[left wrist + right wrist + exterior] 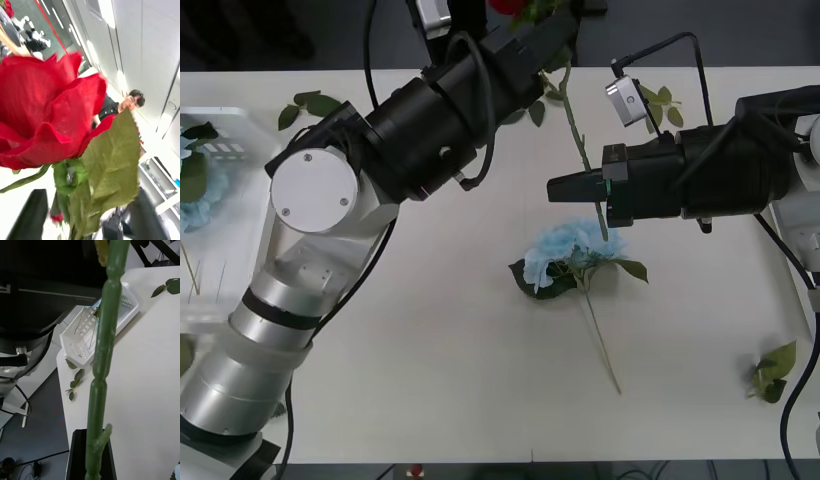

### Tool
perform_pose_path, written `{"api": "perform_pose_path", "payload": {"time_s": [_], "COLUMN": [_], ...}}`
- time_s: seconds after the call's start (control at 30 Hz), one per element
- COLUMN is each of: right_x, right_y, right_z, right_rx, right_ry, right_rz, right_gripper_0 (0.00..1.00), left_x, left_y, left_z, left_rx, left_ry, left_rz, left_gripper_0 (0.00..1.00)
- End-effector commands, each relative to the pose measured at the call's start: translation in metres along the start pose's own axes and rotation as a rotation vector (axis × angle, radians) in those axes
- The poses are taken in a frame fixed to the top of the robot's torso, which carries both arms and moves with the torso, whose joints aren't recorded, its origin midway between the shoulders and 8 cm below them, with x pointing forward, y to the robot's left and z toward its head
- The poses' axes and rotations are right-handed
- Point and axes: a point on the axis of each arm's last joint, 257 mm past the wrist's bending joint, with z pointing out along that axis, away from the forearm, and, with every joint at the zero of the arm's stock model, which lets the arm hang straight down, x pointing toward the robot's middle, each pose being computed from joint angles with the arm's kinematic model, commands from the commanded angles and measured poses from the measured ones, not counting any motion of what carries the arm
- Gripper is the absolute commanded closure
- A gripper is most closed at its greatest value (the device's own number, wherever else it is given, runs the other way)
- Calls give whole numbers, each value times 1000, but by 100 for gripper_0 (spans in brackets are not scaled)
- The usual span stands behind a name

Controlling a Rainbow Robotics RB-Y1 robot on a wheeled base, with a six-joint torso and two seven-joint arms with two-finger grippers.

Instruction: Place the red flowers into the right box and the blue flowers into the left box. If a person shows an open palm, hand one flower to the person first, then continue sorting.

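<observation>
A red flower (515, 8) hangs over the table's far edge, its rose head (45, 112) close before my left wrist camera. My left gripper (555, 35) sits just under the head, its black fingers (33, 213) spread apart on either side of the leaves. The long green stem (578, 135) runs down to my right gripper (560, 187), which is shut on the stem (101, 363). A blue flower (565, 255) lies on the table below the right gripper. The left box (230, 130) holds another blue flower (192, 185). A strip of the right box (792, 260) shows at the right edge.
Loose leaf sprigs lie at the far left (310, 103), far right (662, 103) and near right (775, 372) of the table. The left box (101, 326) stands at the table's corner, and more sprigs (75, 380) lie beside it.
</observation>
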Motion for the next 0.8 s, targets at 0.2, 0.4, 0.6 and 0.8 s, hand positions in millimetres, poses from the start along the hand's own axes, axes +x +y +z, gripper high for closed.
{"api": "perform_pose_path", "payload": {"time_s": [0.2,0.4,0.6,0.8], "right_x": [-17,-5,15,35], "right_y": [4,-23,-51,-83], "right_z": [-35,-105,-187,-283], "right_rx": [27,174,379,682], "right_ry": [6,63,128,165], "right_rz": [-24,0,90,212], "right_gripper_0": [100,100,100,100], "left_x": [-1,-3,-24,-38], "left_y": [22,45,57,68], "left_z": [-60,-123,-165,-198], "left_rx": [-36,-80,-127,-185], "left_ry": [183,383,489,599], "left_rz": [146,196,262,368], "left_gripper_0": [17,17,17,18]}}
